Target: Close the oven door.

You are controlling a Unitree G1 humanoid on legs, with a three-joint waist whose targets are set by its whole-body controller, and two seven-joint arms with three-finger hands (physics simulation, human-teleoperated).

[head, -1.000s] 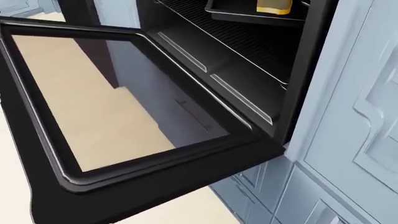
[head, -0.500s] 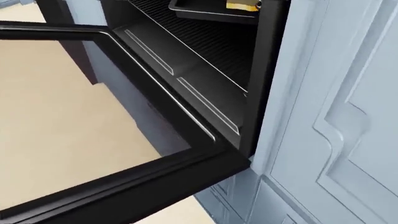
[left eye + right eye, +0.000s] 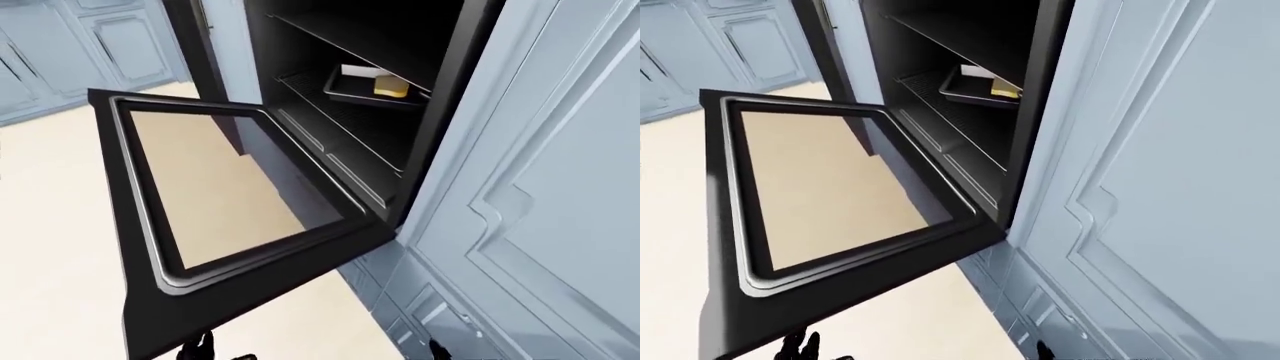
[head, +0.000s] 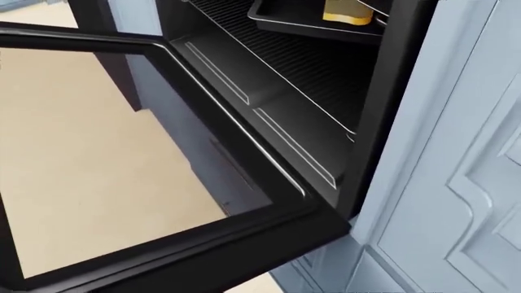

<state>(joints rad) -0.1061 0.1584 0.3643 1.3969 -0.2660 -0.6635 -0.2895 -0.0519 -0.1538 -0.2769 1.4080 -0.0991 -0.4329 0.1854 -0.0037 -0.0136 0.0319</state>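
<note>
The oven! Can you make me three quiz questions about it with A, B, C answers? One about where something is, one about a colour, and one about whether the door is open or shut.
1. Where is the tray inside the oven?
A. On a wire rack
B. On the open door
C. On the floor

2. What colour is the block lying in the tray?
A. Blue
B. Yellow
C. Red

3. How is the oven door right now?
A. Shut tight
C. Taken off
B. Folded down and open

Answers:
1. A: the tray sits on the wire rack inside the dark oven.
2. B: the block in the tray is yellow.
3. B: the oven door hangs down flat, its glass showing the tan floor below, and the inside is open to see.
</note>
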